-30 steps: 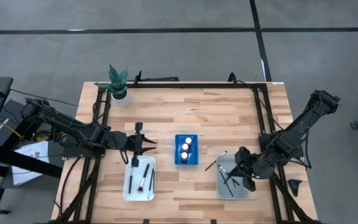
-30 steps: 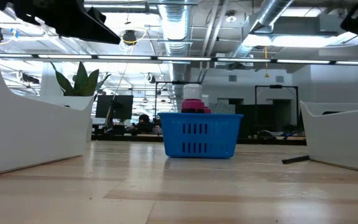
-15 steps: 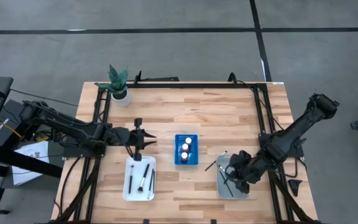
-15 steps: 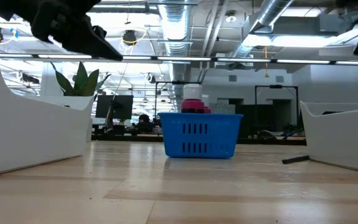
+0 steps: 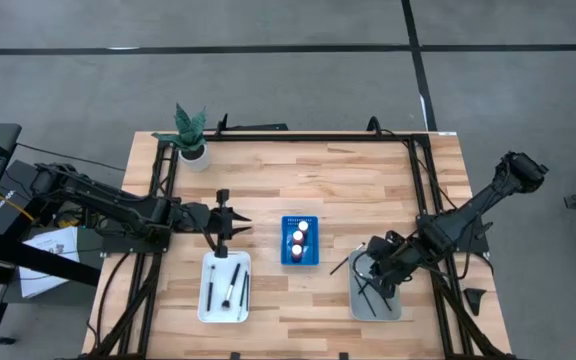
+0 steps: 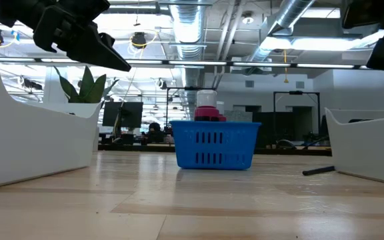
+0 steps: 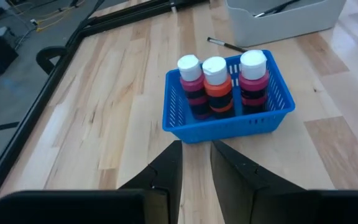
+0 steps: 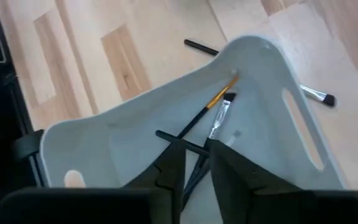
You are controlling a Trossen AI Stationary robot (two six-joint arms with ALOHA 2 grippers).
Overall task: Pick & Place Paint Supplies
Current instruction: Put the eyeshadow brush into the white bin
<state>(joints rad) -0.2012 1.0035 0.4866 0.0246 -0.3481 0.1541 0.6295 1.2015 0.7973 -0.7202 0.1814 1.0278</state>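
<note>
Three small red paint bottles [image 7: 216, 87] with white caps stand in the blue basket [image 5: 300, 255] at mid-table. Several dark-handled brushes [image 5: 226, 287] lie in the white tray [image 5: 204, 300]. More brushes [image 8: 213, 106] lie in the grey tray [image 8: 260, 68], and one brush [image 5: 343, 265] rests on the table beside it. My left gripper [image 7: 196, 149] is slightly open, hovering left of the basket and just beyond the white tray's far end, pointing at the basket. My right gripper [image 8: 194, 146] is slightly open and hangs low over the grey tray, right above its brushes. My right gripper's fingertips stand directly over the crossed dark brushes [image 8: 173, 138] in the grey tray, coming slanting down from the table's right. I cannot tell whether they touch a brush. My left gripper touches nothing.
A potted plant [image 5: 190, 135] stands at the far left corner. One loose brush lies on the wood beside the grey tray. A black frame rail [image 5: 308, 135] runs round the tabletop. Bare wood lies between the basket and the far edge.
My right gripper has dropped and shifted slightly toward the table's far side, and still sits over the grey tray's middle. My left gripper has dropped a little and shifted slightly toward the far edge. Bottles, basket and trays have stayed put.
</note>
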